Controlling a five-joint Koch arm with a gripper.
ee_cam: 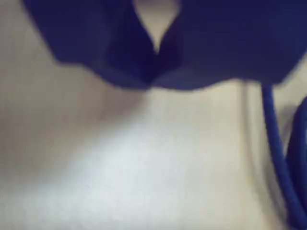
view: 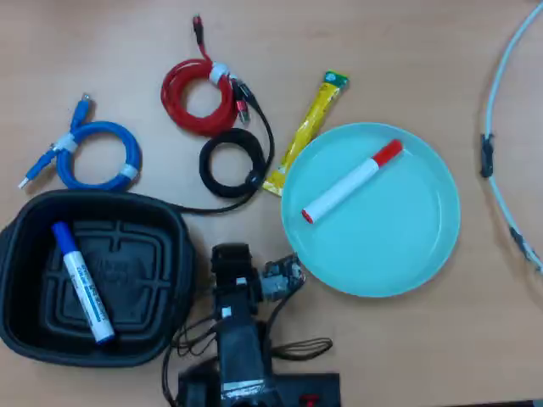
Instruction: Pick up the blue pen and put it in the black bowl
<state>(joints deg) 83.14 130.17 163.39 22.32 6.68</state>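
Note:
In the overhead view the blue pen point(view: 82, 282), white barrel with a blue cap, lies inside the black bowl point(view: 174, 222) at the lower left, slanted along its ribbed floor. My gripper point(view: 231, 255) is at the bottom centre, just right of the bowl, with the arm folded behind it. It holds nothing. In the wrist view the gripper point(ee_cam: 154, 80) is a blurred dark blue shape along the top edge. Its jaws meet at the tips over bare table. The pen and the bowl do not show in the wrist view.
A teal plate point(view: 424, 254) with a red-capped marker point(view: 350, 181) lies to the right. A coiled blue cable point(view: 95, 155), a red cable point(view: 197, 95), a black cable point(view: 231, 162) and a yellow sachet point(view: 309, 129) lie behind. A black cable point(ee_cam: 274, 143) runs down the wrist view's right side.

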